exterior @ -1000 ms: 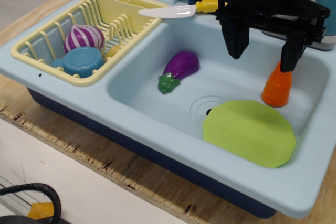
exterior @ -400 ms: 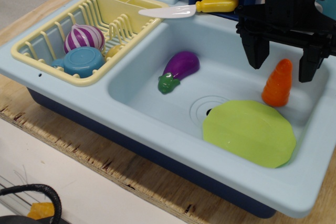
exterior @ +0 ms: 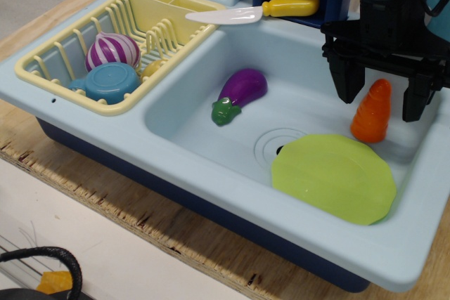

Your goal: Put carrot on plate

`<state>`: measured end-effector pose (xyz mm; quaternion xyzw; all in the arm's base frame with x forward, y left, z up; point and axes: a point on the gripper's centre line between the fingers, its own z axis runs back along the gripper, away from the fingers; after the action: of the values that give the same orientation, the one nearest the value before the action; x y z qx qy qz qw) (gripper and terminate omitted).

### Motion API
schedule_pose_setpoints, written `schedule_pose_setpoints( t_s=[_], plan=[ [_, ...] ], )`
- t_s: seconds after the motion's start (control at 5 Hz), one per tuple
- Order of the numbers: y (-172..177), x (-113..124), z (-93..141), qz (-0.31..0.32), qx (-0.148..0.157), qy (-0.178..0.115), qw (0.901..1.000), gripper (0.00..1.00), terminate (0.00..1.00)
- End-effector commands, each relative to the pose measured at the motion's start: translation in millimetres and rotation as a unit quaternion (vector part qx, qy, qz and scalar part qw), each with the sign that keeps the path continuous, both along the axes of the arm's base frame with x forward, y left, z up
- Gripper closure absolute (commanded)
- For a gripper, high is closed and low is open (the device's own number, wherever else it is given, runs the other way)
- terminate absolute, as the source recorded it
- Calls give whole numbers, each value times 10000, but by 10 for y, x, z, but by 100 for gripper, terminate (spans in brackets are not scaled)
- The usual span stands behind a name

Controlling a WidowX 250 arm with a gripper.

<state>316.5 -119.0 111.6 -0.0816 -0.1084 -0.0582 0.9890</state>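
Note:
The orange ridged carrot (exterior: 373, 112) stands upright in the sink (exterior: 197, 135) at the right wall, just behind the lime-green plate (exterior: 332, 177), which lies on the sink floor at the front right. My black gripper (exterior: 380, 101) is open, its two fingers straddling the carrot, one on the left and one on the right, with gaps on both sides. The fingertips reach about the carrot's upper half. The carrot rests on the sink floor, apart from the fingers.
A purple eggplant (exterior: 240, 93) lies in the sink's middle left. A yellow dish rack (exterior: 77, 93) at left holds a purple striped onion (exterior: 112, 50) and a blue cup (exterior: 109, 82). A yellow-handled toy knife (exterior: 253, 10) lies across the sink's back rim.
My gripper has moved right and down, from left of and above the carrot to straddling it. The carrot's tip, hidden before, now shows between the fingers. The carrot has stayed in place.

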Motion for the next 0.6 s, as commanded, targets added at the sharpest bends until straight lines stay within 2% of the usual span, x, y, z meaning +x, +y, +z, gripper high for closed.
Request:
schedule_pose_setpoints(
  t_s=[0.0, 0.2, 0.4],
  plan=[
    [39, 87, 74, 29, -21, -252, 9997, 0, 0],
    [58, 125, 17, 105, -18, -282, 9995, 0, 0],
    [44, 159, -69, 201, -72, -319, 9993, 100, 0]
  ],
)
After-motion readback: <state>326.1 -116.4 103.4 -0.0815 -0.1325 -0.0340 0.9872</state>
